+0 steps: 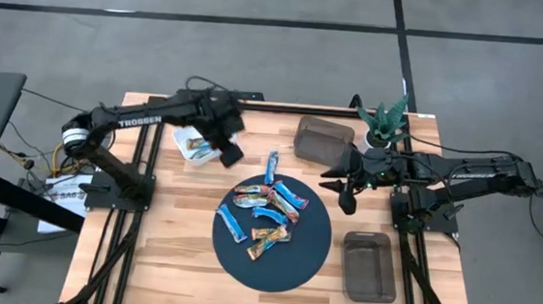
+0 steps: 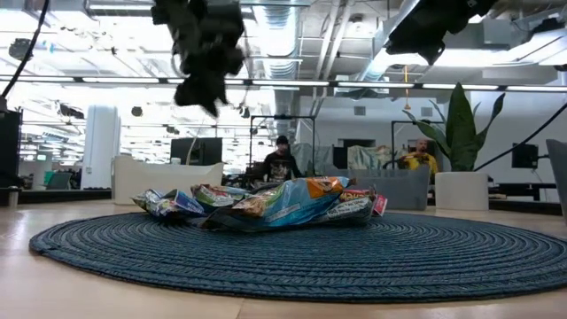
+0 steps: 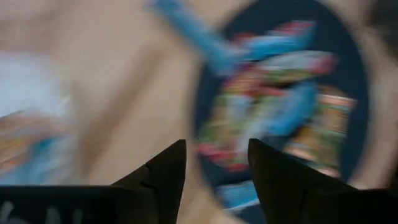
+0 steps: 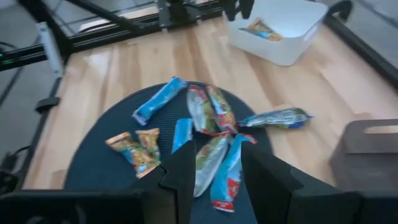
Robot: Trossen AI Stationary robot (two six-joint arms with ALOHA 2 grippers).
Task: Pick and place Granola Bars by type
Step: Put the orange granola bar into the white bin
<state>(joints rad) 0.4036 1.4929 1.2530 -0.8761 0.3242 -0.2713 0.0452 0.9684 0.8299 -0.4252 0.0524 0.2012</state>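
Observation:
Several granola bars [image 1: 265,210], bright blue and multicoloured, lie in a loose pile on a round dark blue mat [image 1: 302,261]; they also show in the low view [image 2: 266,202] and the right wrist view [image 4: 211,124]. One blue bar [image 1: 271,167] lies across the mat's far edge. Two bars lie in a white bin [image 1: 187,134]. My left gripper [image 1: 229,154] is open and empty, above the table between the white bin and the mat. My right gripper [image 1: 346,195] is open and empty, above the mat's far right edge.
A dark bin [image 1: 323,139] stands at the far side, right of centre, and another dark bin [image 1: 369,267] stands near the right front. A potted plant [image 1: 385,122] stands at the far right. Bare wood [image 1: 168,231] lies left of the mat.

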